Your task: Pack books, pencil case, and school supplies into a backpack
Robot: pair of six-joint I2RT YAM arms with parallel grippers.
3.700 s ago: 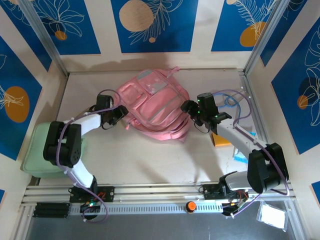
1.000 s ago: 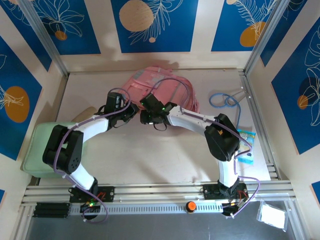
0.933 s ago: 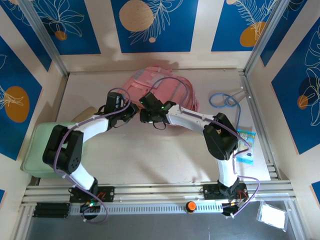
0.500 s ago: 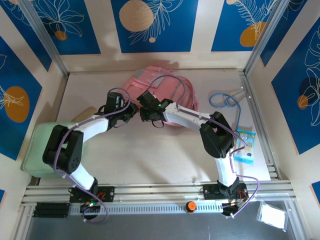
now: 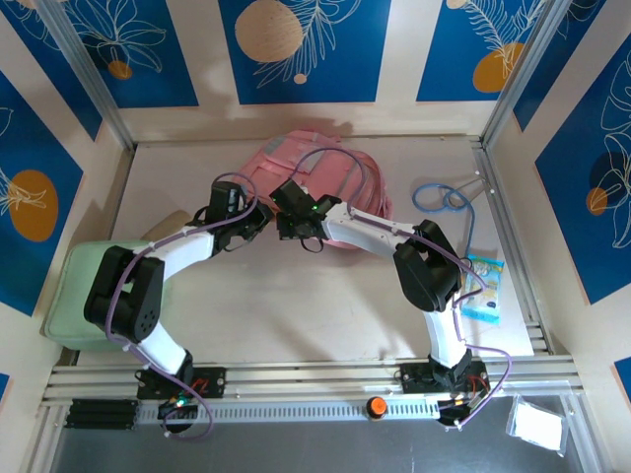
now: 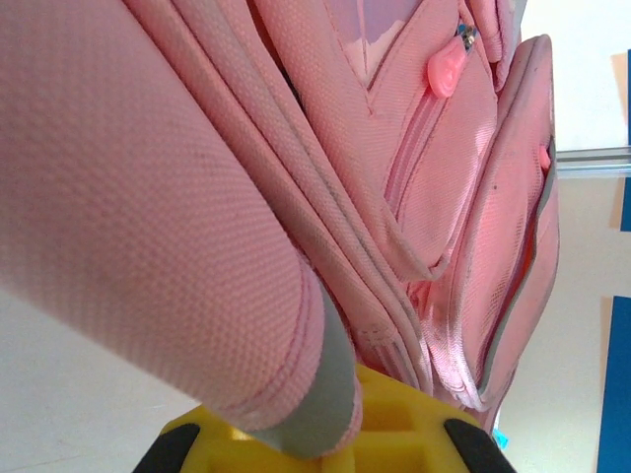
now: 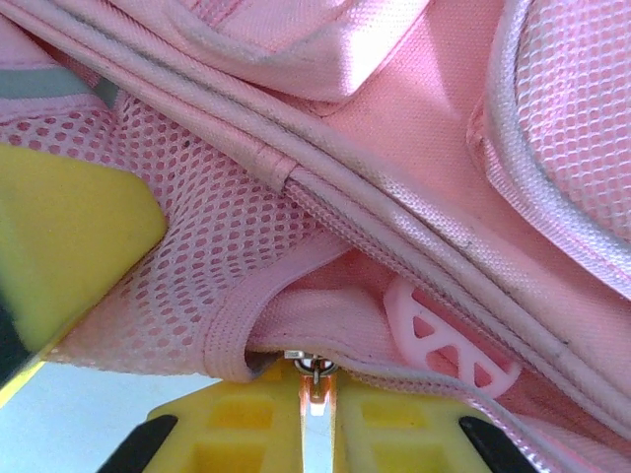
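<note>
The pink backpack [image 5: 335, 177] lies at the back middle of the table, bunched up. My left gripper [image 5: 260, 224] is at its near-left edge, shut on a grey-trimmed fold of the backpack [image 6: 325, 374], which rests across the left gripper [image 6: 330, 439]. Just to the right, my right gripper [image 5: 284, 223] is shut on a small metal zipper pull [image 7: 315, 369] under a mesh flap of the backpack [image 7: 227, 246]; the right gripper [image 7: 317, 404] has its yellow fingers almost touching. A tan oblong pencil case [image 5: 166, 226] lies left of the left arm. The books are hidden.
A pale green soft bag [image 5: 74, 296] sits at the left edge. A blue cable coil [image 5: 441, 197] and a blue-and-white packet [image 5: 483, 288] lie on the right side. The right arm's elbow [image 5: 426, 264] stretches across the table's middle right.
Since 3.7 s ago the right arm swung from the backpack's right side to its near-left edge and the backpack bunched backward. In the last second the right gripper crept slightly up-left.
</note>
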